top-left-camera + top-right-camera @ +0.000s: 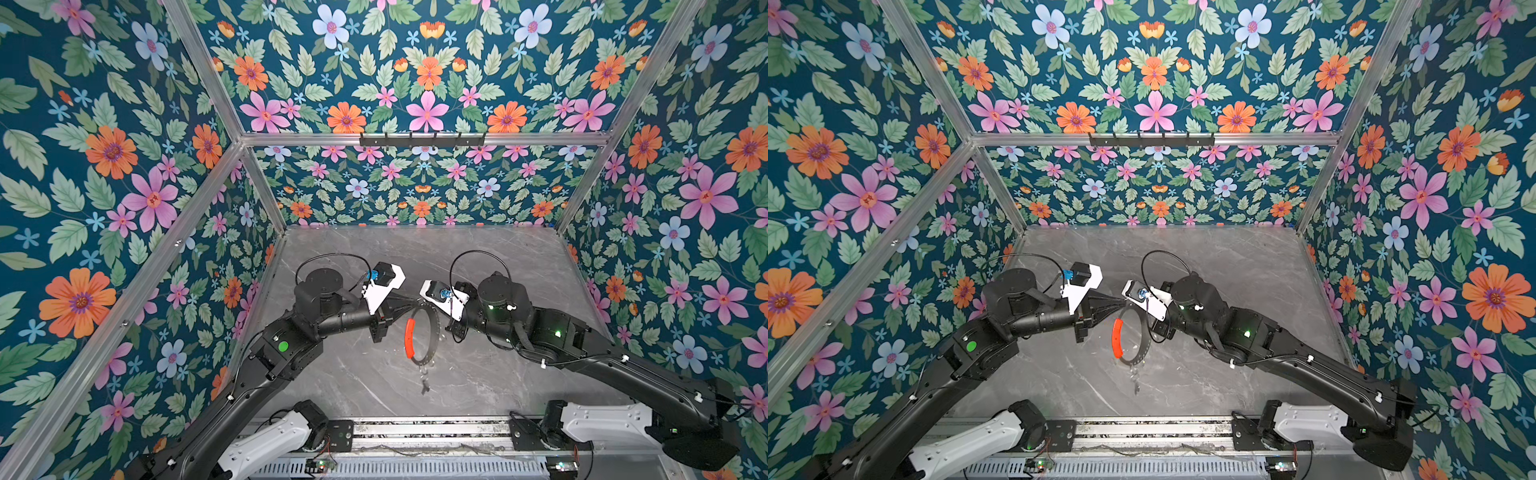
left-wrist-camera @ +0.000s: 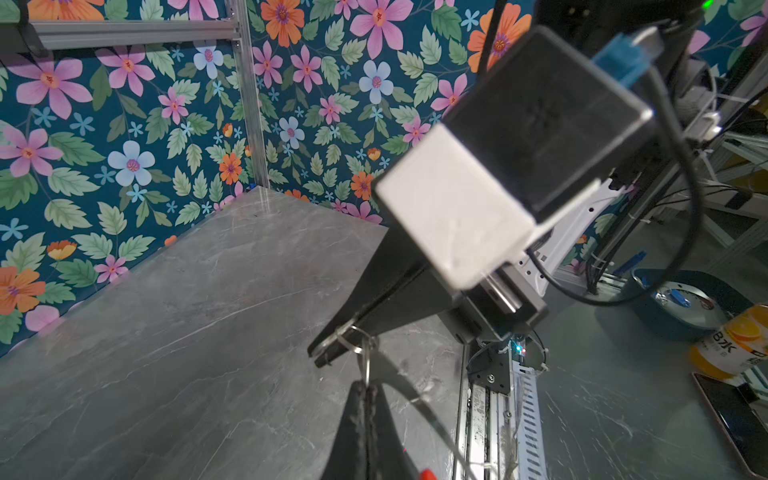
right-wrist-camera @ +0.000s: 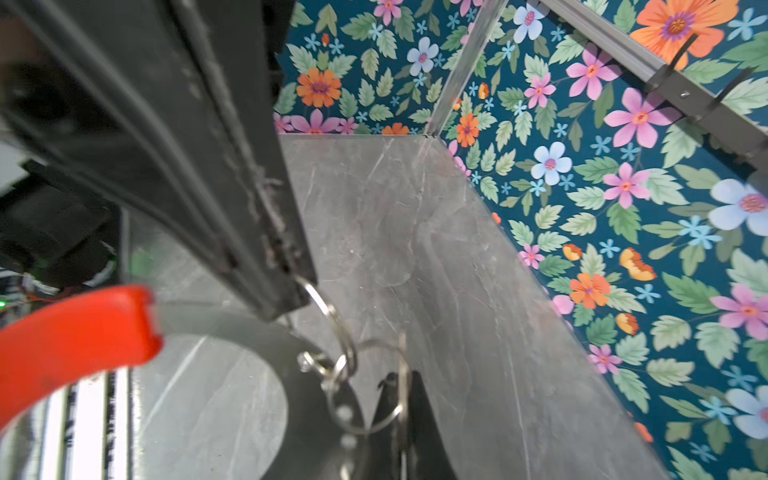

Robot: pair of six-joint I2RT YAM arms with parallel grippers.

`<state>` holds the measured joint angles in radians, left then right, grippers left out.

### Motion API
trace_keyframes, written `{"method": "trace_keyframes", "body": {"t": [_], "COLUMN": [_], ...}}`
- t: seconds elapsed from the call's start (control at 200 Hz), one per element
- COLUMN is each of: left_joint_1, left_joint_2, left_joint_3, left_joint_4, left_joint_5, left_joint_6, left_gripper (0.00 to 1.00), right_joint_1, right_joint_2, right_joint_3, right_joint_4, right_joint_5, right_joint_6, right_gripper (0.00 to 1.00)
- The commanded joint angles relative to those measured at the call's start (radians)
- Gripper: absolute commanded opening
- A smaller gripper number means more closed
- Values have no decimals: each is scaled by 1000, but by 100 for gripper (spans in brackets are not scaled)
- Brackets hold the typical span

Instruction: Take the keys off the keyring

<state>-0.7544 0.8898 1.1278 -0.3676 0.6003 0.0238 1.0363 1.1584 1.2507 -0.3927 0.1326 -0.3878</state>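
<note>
The large thin grey metal keyring hoop (image 1: 423, 334), with its red tubular sleeve (image 1: 409, 337) on its left arc, is hanging above the grey marbled tabletop (image 1: 490, 257) near the middle of the scene, held up at its far edge where the two arms are meeting. The left gripper (image 2: 365, 384) is pinching shut on a small silvery split ring (image 2: 353, 338) linked to the hoop, and the right gripper (image 2: 328, 351), its jaws also pressed together, is clamping another small wire ring (image 3: 376, 386) in the same cluster. The tiny silvery keys (image 1: 424, 380) are dangling below the hoop's near edge, well above the table; how they are attached is too small to tell.

The step in hand looks like working a small ring open or along the hoop. To do it well, one gripper should be holding steady while the other is twisting gently, keeping the pull short and in line with the wire. Jerking apart could be bending the ring or snapping it out of the pinch.
</note>
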Motion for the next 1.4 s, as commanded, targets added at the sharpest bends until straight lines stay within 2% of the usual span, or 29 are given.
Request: {"method": "trace_keyframes", "body": {"t": [0.0, 0.3, 0.44, 0.935, 1.395], "left_joint_1": [0, 0, 0, 0, 0], "left_joint_2": [-1, -23, -62, -170, -220], "left_joint_3": [19, 18, -39, -203, -401], "left_joint_4": [-18, -4, 65, 303, 667], "left_joint_5": [-6, -91, -81, 5, 122], "left_joint_6": [-9, -58, -72, -67, -72], "left_gripper": [0, 0, 0, 0, 0], "right_joint_1": [0, 56, 74, 89, 95], "right_joint_2": [11, 62, 62, -86, -124], "right_joint_3": [17, 65, 57, -93, -138], "right_joint_4": [6, 2, -6, 85, 103], "right_joint_5": [123, 232, 224, -14, -94], "right_joint_6": [-65, -129, -111, -37, 20], "right_gripper": [0, 0, 0, 0, 0]}}
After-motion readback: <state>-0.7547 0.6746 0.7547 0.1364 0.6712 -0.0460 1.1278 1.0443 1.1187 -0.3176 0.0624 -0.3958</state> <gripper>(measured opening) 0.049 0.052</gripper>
